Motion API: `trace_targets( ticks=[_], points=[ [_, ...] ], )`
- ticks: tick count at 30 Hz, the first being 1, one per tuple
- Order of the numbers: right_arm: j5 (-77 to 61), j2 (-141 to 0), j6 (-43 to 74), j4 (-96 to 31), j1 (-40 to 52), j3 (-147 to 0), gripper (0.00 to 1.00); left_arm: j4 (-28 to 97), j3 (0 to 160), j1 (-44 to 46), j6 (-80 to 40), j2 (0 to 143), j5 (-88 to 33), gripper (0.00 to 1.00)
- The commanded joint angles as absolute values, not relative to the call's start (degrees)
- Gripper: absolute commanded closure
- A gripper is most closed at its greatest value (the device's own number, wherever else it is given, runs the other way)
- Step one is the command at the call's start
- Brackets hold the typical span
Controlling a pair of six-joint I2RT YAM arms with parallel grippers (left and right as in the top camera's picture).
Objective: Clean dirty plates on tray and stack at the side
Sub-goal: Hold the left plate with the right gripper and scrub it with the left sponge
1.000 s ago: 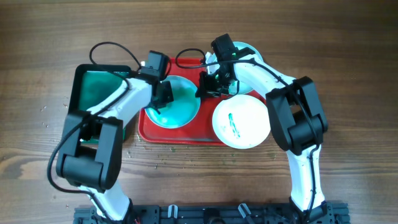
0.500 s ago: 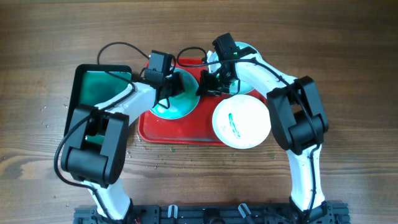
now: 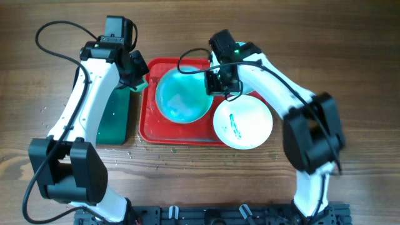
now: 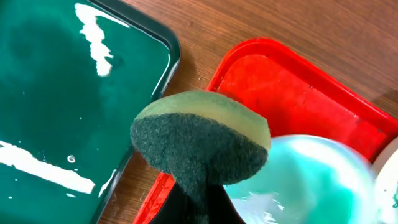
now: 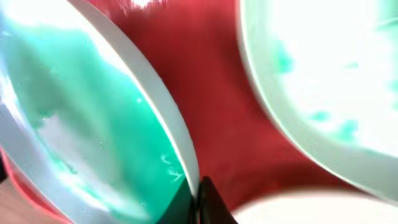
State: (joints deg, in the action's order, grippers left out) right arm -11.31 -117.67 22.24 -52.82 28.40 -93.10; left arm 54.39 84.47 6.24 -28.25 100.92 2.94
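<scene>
has swung the sponge point(image 4: 199, 140) off the teal-smeared plate point(image 3: 181, 99), left gripper point(image 3: 133, 70) fingers clamped on it, now above the edge between green tray point(image 3: 115, 122) and red tray point(image 3: 150, 128). still pinches that plate's rim narrowly with the right gripper point(image 3: 220, 82), plate lifted above the red tray (teal film remains). likely scrubbing unfinished, stacking not begun.

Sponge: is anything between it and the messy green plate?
Nothing visible does. The sponge, in the left gripper, hangs by the red tray's rim, with open space to the plate. The right gripper holds its far side.
</scene>
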Motion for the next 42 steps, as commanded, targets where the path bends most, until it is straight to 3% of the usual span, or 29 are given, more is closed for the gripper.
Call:
trace_targets(
  ticks=[1, 12, 20, 26, 29, 30, 32, 35, 37, 39, 42],
  points=[
    [11.9, -107.3, 22.5, -55.9, 32.0, -93.3, 0.96, 53.3, 85.1, 5.7, -29.3, 100.5, 2.0, 0.96],
    [53.2, -105.7, 31.9, -64.1, 46.9, -93.3, 0.96, 53.4, 85.1, 5.7, -32.5, 100.5, 0.9, 0.96],
    [86.5, -105.7, 31.8, -63.4, 60.5, -93.3, 0.96, 53.4, 85.1, 5.7, -32.7, 100.5, 0.9, 0.96],
    [86.9, -105.7, 30.0, -62.6, 61.6, -93.3, 0.96, 53.4, 85.1, 5.7, -33.5, 100.5, 0.9, 0.96],
    [76.1, -105.7, 30.0, -61.9, 61.5, -93.3, 0.96, 53.4, 85.1, 5.7, -33.5, 100.5, 0.9, 0.96],
    [60.2, -105.7, 29.9, -61.4, 61.2, -93.3, 0.96, 53.4, 85.1, 5.7, -33.5, 100.5, 0.9, 0.96],
    [44.3, -105.7, 26.5, -59.3, 59.8, -93.3, 0.96, 53.4, 85.1, 5.7, -33.5, 100.5, 0.9, 0.96],
    [28.7, -105.4, 24.4, -59.2, 53.2, -93.3, 0.96, 53.4, 85.1, 5.7, -33.5, 100.5, 0.9, 0.96],
    [16.7, -104.1, 21.2, -59.5, 45.2, -93.3, 0.96, 53.4, 85.1, 5.9, -33.5, 100.5, 0.6, 0.96],
    [-1.4, -101.3, 17.0, -59.5, 29.6, -93.3, 0.96, 53.3, 85.1, 7.1, -35.3, 100.5, -0.9, 0.96],
    [-7.3, -100.1, 16.4, -61.6, 13.9, -93.3, 0.96, 52.1, 85.1, 9.3, -35.2, 100.5, -0.8, 0.96]
  ],
)
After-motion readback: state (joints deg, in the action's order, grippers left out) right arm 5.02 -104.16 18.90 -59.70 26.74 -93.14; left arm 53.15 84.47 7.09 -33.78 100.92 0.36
